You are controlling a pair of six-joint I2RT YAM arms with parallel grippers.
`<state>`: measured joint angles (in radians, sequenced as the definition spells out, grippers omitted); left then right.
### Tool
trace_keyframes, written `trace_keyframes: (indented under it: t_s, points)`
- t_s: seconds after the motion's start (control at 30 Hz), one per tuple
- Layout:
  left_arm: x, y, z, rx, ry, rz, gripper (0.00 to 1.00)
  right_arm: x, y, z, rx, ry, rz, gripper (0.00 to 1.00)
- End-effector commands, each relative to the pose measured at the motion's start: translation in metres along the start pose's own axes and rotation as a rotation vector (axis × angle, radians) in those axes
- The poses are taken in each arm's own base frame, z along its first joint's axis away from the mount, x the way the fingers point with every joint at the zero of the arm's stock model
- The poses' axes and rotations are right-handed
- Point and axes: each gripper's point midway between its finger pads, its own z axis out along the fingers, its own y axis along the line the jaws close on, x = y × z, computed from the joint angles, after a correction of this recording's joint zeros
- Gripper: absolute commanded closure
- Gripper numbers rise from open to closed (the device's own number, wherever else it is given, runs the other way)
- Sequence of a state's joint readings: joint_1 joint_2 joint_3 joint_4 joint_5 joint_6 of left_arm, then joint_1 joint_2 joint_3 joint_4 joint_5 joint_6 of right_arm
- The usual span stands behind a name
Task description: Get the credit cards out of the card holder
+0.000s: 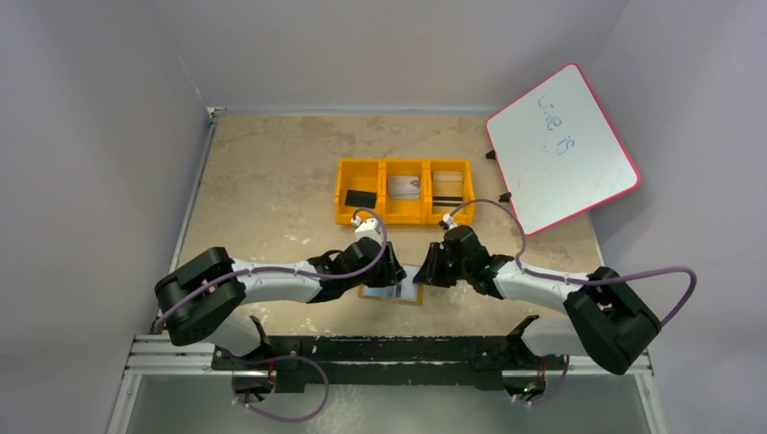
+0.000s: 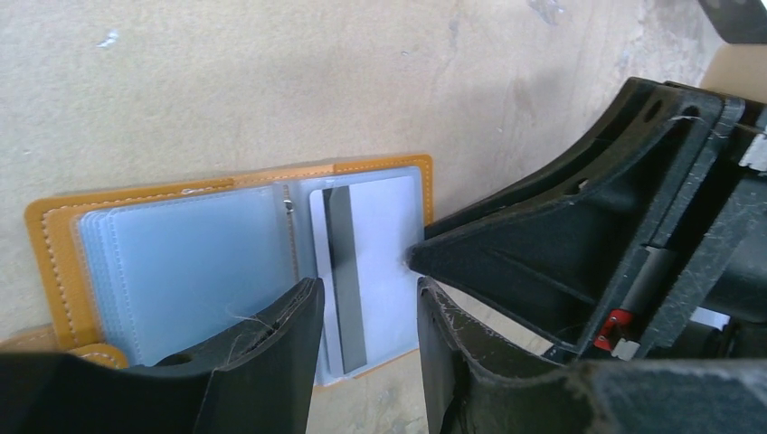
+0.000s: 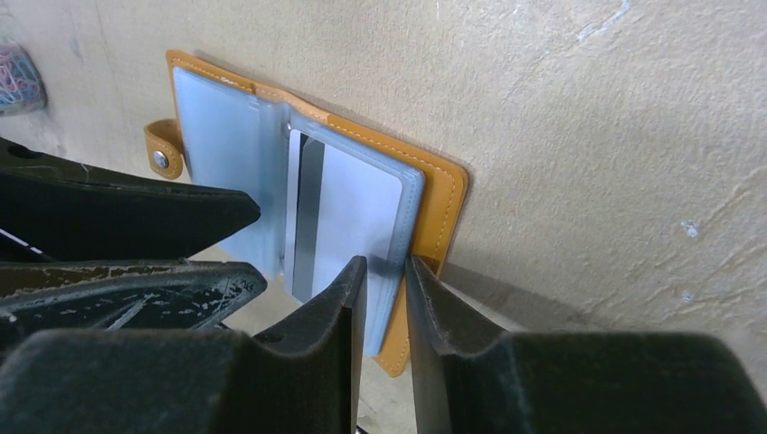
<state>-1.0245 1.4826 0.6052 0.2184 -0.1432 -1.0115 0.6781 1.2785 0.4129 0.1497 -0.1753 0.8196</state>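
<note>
The card holder (image 1: 409,293) lies open on the table between both grippers, with a tan cover (image 2: 52,262) and pale blue-grey pockets. One credit card (image 2: 375,235) with a black stripe sits in the right-hand pocket (image 3: 348,212). My left gripper (image 2: 368,285) is open, its fingers standing either side of the card's lower end. My right gripper (image 3: 386,264) is at the holder's right edge (image 3: 445,203). Its jaws are a narrow gap apart, and the pocket edge and cover rim show in that gap. One of its fingertips (image 2: 418,257) touches the pocket's right side.
An orange three-compartment tray (image 1: 404,217) stands behind the grippers. It holds a black block (image 1: 360,198) and cards (image 1: 404,187). A red-framed whiteboard (image 1: 563,149) leans at the back right. The holder's strap with its stud (image 3: 160,160) sticks out on the left side.
</note>
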Motion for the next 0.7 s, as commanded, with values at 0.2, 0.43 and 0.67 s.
trace_keyframes:
  t_s: [0.2,0.43,0.67]
  points:
    - [-0.004,0.01,0.004,-0.08,-0.029,-0.017,0.57,0.004,-0.013,0.005,0.059,0.021,-0.015,0.74]
    - [0.002,0.0,0.009,-0.012,-0.009,-0.043,0.58,0.004,-0.012,0.007,0.052,0.024,-0.035,0.74]
    - [0.008,0.006,0.011,-0.02,-0.003,-0.082,0.61,0.002,-0.01,0.008,0.044,0.018,-0.042,0.74]
